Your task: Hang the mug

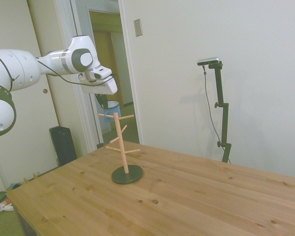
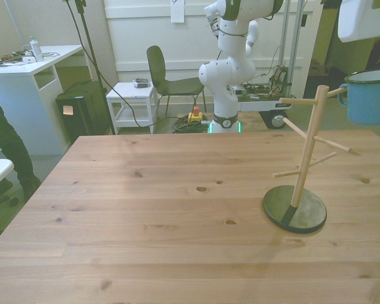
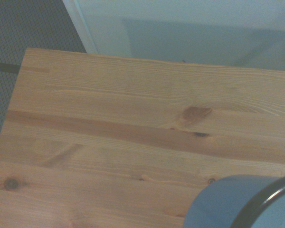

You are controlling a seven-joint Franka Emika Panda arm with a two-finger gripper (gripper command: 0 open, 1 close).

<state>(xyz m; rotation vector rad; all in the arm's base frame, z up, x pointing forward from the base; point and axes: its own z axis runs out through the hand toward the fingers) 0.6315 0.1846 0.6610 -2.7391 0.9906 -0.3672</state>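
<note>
The light-blue mug hangs in the air beside the top of the wooden peg stand, held at its rim by my gripper, which is shut on it from above. In the front view the mug is at the right edge, level with the stand's top pegs. Its handle points at the tip of the upper right peg and is at or just touching that tip. The stand rises from a dark round base. In the wrist view the mug's rim and wall show over the table.
The stand is on the wooden table, near the front view's right edge. A person stands off the table at the front view's left. A white desk, a chair and a small white cart are behind the table.
</note>
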